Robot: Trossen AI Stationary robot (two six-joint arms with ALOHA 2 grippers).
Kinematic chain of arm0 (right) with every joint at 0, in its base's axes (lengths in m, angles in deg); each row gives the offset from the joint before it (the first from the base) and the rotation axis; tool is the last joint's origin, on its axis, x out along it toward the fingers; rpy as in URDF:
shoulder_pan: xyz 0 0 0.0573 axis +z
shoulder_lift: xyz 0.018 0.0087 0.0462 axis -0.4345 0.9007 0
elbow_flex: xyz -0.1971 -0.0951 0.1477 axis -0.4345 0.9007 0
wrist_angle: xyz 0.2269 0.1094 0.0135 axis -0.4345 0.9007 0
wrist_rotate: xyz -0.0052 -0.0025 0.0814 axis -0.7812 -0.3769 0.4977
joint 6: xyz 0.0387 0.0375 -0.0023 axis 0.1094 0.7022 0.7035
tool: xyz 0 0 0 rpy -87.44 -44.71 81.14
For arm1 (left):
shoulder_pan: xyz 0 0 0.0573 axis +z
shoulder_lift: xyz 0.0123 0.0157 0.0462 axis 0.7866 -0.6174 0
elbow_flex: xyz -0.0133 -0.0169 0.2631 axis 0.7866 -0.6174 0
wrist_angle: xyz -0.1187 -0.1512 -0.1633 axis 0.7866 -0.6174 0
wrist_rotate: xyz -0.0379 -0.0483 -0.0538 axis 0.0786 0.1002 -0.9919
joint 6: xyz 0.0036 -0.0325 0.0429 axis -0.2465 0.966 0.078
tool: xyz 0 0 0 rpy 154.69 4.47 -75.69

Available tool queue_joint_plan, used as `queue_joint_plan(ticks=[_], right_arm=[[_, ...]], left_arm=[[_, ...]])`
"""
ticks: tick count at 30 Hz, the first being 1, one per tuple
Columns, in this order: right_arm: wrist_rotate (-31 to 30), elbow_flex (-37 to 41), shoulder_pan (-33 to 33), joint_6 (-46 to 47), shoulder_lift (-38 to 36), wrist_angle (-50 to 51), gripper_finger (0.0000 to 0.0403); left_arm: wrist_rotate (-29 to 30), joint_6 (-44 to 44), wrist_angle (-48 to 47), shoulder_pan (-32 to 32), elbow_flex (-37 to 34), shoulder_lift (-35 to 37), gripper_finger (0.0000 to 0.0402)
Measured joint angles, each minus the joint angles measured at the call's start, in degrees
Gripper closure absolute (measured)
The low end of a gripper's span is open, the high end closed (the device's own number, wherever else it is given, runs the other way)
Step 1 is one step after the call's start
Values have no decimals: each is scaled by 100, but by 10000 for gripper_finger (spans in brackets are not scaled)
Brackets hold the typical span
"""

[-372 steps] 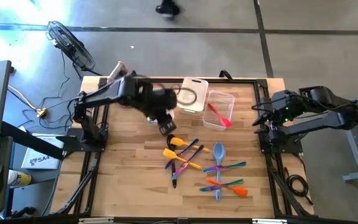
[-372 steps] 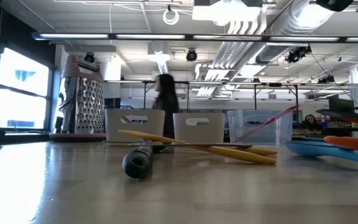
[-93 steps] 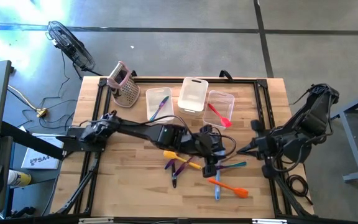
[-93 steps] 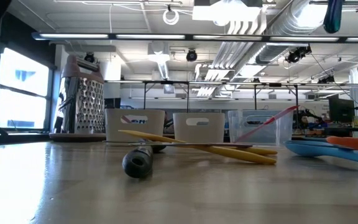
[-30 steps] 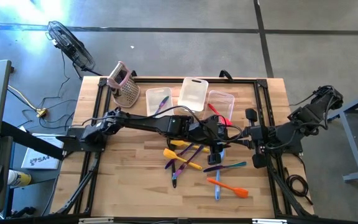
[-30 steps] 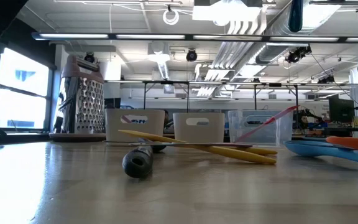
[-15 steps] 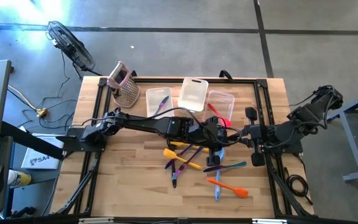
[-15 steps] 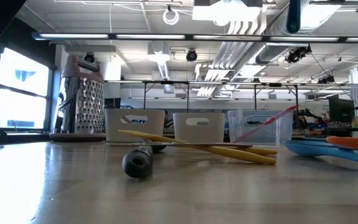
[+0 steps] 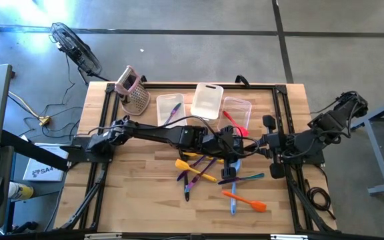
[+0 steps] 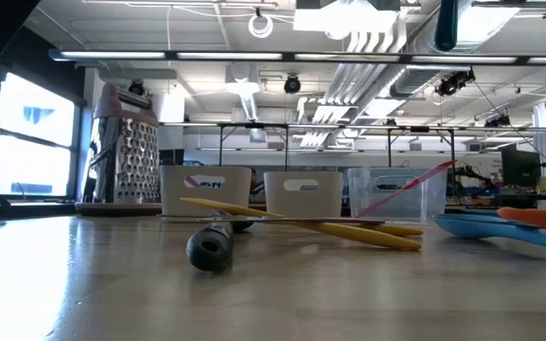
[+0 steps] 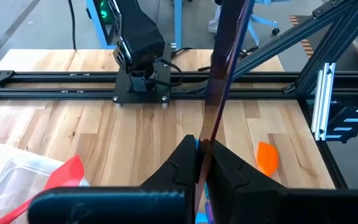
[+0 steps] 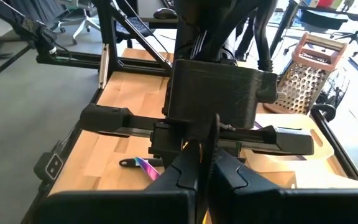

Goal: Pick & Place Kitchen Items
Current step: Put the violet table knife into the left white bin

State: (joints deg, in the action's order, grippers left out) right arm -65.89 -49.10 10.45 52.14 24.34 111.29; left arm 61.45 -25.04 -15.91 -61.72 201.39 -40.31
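Note:
My left gripper reaches over the table's middle and is shut on a slim dark utensil. The utensil rises steeply from the fingers, and its rounded dark blue-green lower end hangs high above the table. My right gripper faces the left one from the right, shut, with the utensil's thin edge at its fingertips. Several other kitchen items in yellow, purple, blue, green and orange lie flat on the wood below. My left gripper pinches the utensil's slim shaft between its two fingers, coming slanting down from the table's left. The shaft runs steeply up past the fingertips, lifted clear of the table. My right gripper is shut on the utensil's thin edge, which stands up between its fingertips. It comes slanting down from the table's right. Which part of the utensil this is I cannot tell.
Three clear tubs stand at the far edge: the left one holds a purple utensil, the middle one shows nothing inside, the right one holds a red spatula. A pink-topped grater stands far left. Black rails frame the table.

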Motion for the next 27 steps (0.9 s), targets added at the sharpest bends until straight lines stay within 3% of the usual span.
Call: queue_joint_plan(ticks=[10,20,27], right_arm=[[168,1,-30,-3,2,37,387],[237,1,-103,45,4,-6,272],[-636,1,-103,-124,-6,-11,211]], left_arm=[[-125,22,-138,2,0,0,394],[-73,32,-260,18,0,0,394],[-66,154,-291,26,0,0,394]])
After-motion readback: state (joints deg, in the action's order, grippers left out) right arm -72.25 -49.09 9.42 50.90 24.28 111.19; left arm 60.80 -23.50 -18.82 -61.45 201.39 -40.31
